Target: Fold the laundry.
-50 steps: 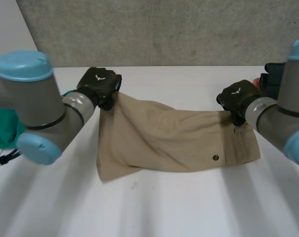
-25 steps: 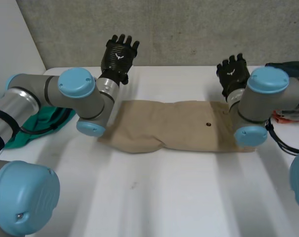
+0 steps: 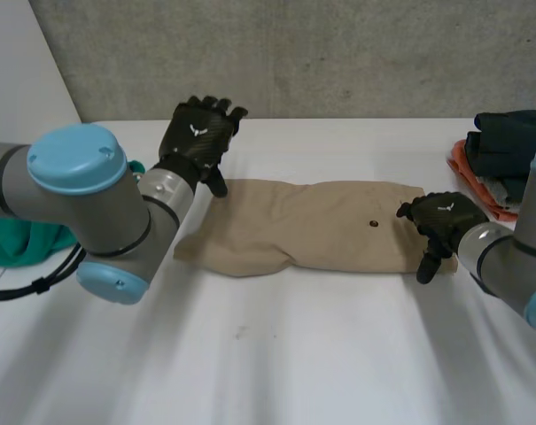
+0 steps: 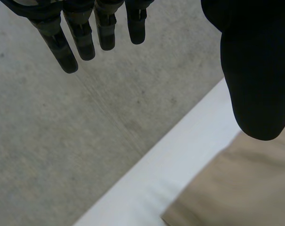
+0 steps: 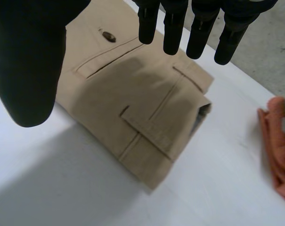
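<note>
Khaki garment (image 3: 312,235), pocketed and buttoned, folded into a long band across the white table (image 3: 294,354), nearer its far edge.

- Left hand (image 3: 197,142): fingers straight, empty, above the band's left end.
- Right hand (image 3: 440,221): fingers spread, empty, over the pocket end.
- Step, as judged: between folds. The next move calls for gripping one end and carrying it across.
- Green cloth (image 3: 19,243): left edge.
- Dark and orange clothes (image 3: 502,155): far right corner.
- Grey concrete wall (image 3: 294,53): behind.

The near half of the desk (image 3: 276,354) lies bare, open to either arm. The folded khaki garment (image 3: 312,230) spans the middle. A pile of dark and orange clothes (image 3: 502,150) crowds the right edge, near the right robot hand (image 3: 440,217). Green cloth (image 3: 19,239) lies at the left edge, partly behind the left arm. The grey wall (image 3: 338,53) closes the far side beyond the left robot hand (image 3: 197,137).
</note>
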Controlling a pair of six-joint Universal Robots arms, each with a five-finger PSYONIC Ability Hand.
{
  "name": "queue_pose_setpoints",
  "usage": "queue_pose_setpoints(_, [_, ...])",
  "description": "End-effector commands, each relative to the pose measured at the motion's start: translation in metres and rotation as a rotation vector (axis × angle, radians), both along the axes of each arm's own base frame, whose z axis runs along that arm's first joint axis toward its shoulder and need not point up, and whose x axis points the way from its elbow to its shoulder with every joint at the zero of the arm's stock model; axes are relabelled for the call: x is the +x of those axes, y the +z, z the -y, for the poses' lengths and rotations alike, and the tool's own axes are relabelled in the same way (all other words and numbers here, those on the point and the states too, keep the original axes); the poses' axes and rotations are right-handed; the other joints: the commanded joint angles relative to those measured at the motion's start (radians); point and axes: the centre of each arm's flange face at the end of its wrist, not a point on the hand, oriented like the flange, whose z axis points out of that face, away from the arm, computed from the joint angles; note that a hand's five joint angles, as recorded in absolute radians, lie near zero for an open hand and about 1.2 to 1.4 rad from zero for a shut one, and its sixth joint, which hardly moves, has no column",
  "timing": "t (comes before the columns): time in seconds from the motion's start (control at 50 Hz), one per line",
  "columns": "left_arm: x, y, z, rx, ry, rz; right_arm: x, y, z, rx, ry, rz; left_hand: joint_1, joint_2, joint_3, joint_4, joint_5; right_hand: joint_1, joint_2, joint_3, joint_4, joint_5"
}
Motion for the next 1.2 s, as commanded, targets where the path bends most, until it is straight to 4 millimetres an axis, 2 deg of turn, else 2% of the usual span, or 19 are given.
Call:
queue_pose_setpoints(0.02, [0.0, -0.011, -0.003, 0.055, -0.004, -0.022, 0.0, -0.05, 0.025, -0.067, -0.011, 0.013, -0.012, -0.033, -0.034, -0.027, -0.049, 0.123, 0.12, 0.112, 0.111, 0.102])
queue_pose_setpoints(0.06, [0.0, -0.011, -0.003, 0.057, -0.005, -0.024, 0.0, -0.055, 0.03, -0.086, -0.022, -0.006, -0.012, -0.033, -0.034, -0.027, -0.049, 0.348, 0.345, 0.337, 0.336, 0.327])
queue_pose_setpoints(0.08, [0.0, -0.011, -0.003, 0.057, -0.005, -0.024, -0.002, -0.056, 0.035, -0.11, -0.043, -0.034, -0.012, -0.033, -0.034, -0.027, -0.049, 1.041, 1.038, 1.03, 1.029, 1.02])
queue_pose_setpoints(0.1, [0.0, -0.011, -0.003, 0.057, -0.005, -0.024, -0.004, -0.055, 0.037, -0.124, -0.058, -0.051, -0.012, -0.033, -0.034, -0.027, -0.049, 1.099, 1.097, 1.088, 1.087, 1.078])
queue_pose_setpoints(0.2, [0.002, -0.009, -0.005, 0.054, -0.005, -0.026, -0.027, -0.046, 0.042, -0.183, -0.18, -0.194, -0.012, -0.033, -0.034, -0.027, -0.049, 1.1, 1.097, 1.089, 1.088, 1.079])
queue_pose_setpoints(0.3, [0.006, 0.004, -0.01, 0.035, -0.002, -0.039, -0.048, 0.009, 0.042, -0.358, -0.19, -0.365, -0.012, -0.033, -0.034, -0.027, -0.049, 1.1, 1.097, 1.089, 1.088, 1.079])
queue_pose_setpoints(0.38, [0.007, 0.009, -0.013, 0.028, -0.004, -0.045, -0.048, 0.02, 0.048, -0.452, -0.145, -0.516, -0.012, -0.033, -0.034, -0.027, -0.049, 1.1, 1.097, 1.089, 1.088, 1.079])
queue_pose_setpoints(0.44, [0.008, 0.012, -0.014, 0.025, -0.003, -0.046, -0.028, 0.028, 0.046, -0.556, -0.075, -0.554, -0.012, -0.033, -0.034, -0.027, -0.049, 1.1, 1.097, 1.089, 1.088, 1.079])
queue_pose_setpoints(0.5, [0.009, 0.013, -0.016, 0.022, -0.001, -0.048, 0.039, 0.04, 0.02, -0.758, 0.152, -0.497, -0.012, -0.033, -0.034, -0.027, -0.049, 1.1, 1.097, 1.089, 1.088, 1.079])
queue_pose_setpoints(0.58, [0.011, 0.013, -0.019, 0.029, 0.001, -0.044, 0.107, 0.012, -0.036, -0.854, 0.528, -0.383, -0.012, -0.033, -0.034, -0.027, -0.049, 1.1, 1.097, 1.089, 1.088, 1.079])
queue_pose_setpoints(0.66, [0.013, 0.014, -0.023, 0.03, -0.001, -0.043, 0.124, -0.028, -0.079, -0.786, 0.778, -0.365, -0.012, -0.033, -0.034, -0.027, -0.049, 1.066, 1.063, 1.055, 1.054, 1.045])
queue_pose_setpoints(0.68, [0.013, 0.014, -0.024, 0.032, -0.001, -0.043, 0.123, -0.034, -0.084, -0.771, 0.802, -0.377, -0.012, -0.033, -0.034, -0.027, -0.049, 0.763, 0.761, 0.752, 0.751, 0.742])
queue_pose_setpoints(0.7, [0.013, 0.014, -0.025, 0.032, -0.002, -0.043, 0.121, -0.04, -0.09, -0.75, 0.829, -0.407, -0.012, -0.033, -0.034, -0.027, -0.049, 0.089, 0.086, 0.078, 0.077, 0.068])
queue_pose_setpoints(0.72, [0.013, 0.015, -0.025, 0.029, -0.002, -0.044, 0.119, -0.042, -0.092, -0.743, 0.837, -0.423, -0.012, -0.033, -0.034, -0.027, -0.049, -0.122, -0.124, -0.133, -0.134, -0.143])
queue_pose_setpoints(0.78, [0.012, 0.018, -0.024, 0.021, -0.004, -0.051, 0.113, -0.043, -0.095, -0.715, 0.842, -0.435, -0.012, -0.033, -0.034, -0.027, -0.049, -0.122, -0.124, -0.133, -0.134, -0.143])
queue_pose_setpoints(0.82, [0.012, 0.022, -0.022, 0.007, -0.003, -0.058, 0.111, -0.032, -0.092, -0.718, 0.811, -0.412, -0.012, -0.033, -0.034, -0.027, -0.049, -0.122, -0.124, -0.133, -0.134, -0.143])
queue_pose_setpoints(0.94, [-0.003, 0.051, -0.018, -0.067, -0.033, -0.138, 0.08, 0.065, -0.063, -0.641, 0.495, 0.027, -0.012, -0.033, -0.034, -0.027, -0.049, -0.122, -0.124, -0.133, -0.134, -0.143])
queue_pose_setpoints(1.04, [-0.02, 0.061, -0.017, -0.063, -0.079, -0.217, 0.069, 0.089, -0.045, -0.438, 0.368, 0.362, -0.012, -0.032, -0.033, -0.026, -0.048, -0.122, -0.124, -0.133, -0.134, -0.143])
queue_pose_setpoints(1.2, [-0.069, 0.032, -0.031, 0.057, -0.211, -0.196, 0.04, 0.076, 0.008, -0.2, 0.16, 0.312, 0.018, -0.002, -0.004, 0.003, -0.018, -0.122, -0.124, -0.133, -0.134, -0.143])
